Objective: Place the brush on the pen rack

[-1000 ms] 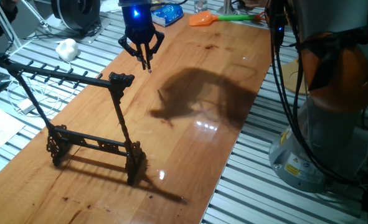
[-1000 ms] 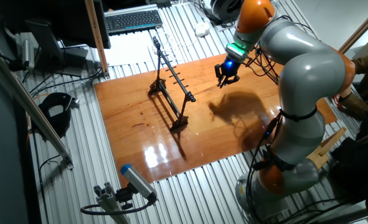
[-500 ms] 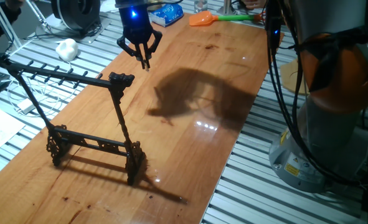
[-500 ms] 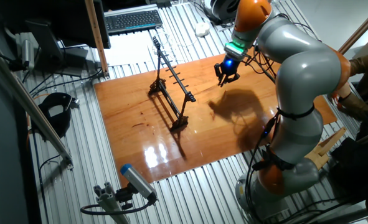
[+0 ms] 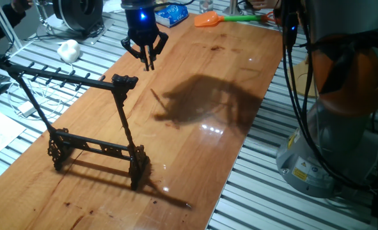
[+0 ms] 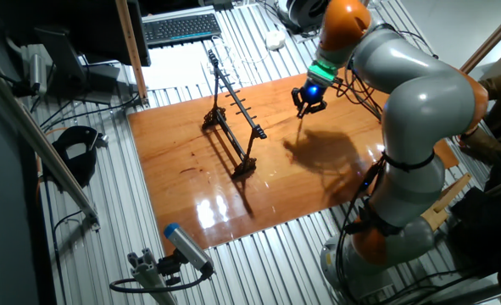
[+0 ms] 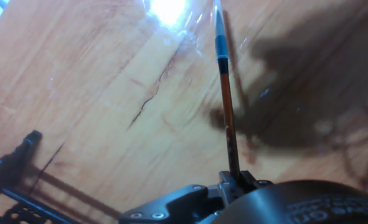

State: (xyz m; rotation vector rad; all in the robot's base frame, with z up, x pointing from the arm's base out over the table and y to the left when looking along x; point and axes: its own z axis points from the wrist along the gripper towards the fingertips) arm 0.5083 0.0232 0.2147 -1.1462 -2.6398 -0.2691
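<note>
My gripper (image 5: 148, 59) is shut on the brush (image 7: 226, 106), a thin shaft with a pale pointed tip that sticks out straight below the fingers. I hold it above the far part of the wooden table (image 5: 195, 147), right of and beyond the pen rack (image 5: 61, 78). The rack is a black ornate stand with two legs, a carved base rail and a long pegged top bar. It also shows in the other fixed view (image 6: 233, 110) and at the lower left of the hand view (image 7: 9, 180). The gripper in the other fixed view (image 6: 306, 105) is apart from the rack.
An orange spatula with a green handle (image 5: 211, 20) lies at the table's far end beside a blue packet (image 5: 169, 14). A white lump (image 5: 68, 49) and a keyboard (image 6: 180, 28) lie off the table. The arm's base (image 5: 342, 115) stands at the right.
My gripper with the brush has stayed in nearly the same place. The rack has not moved.
</note>
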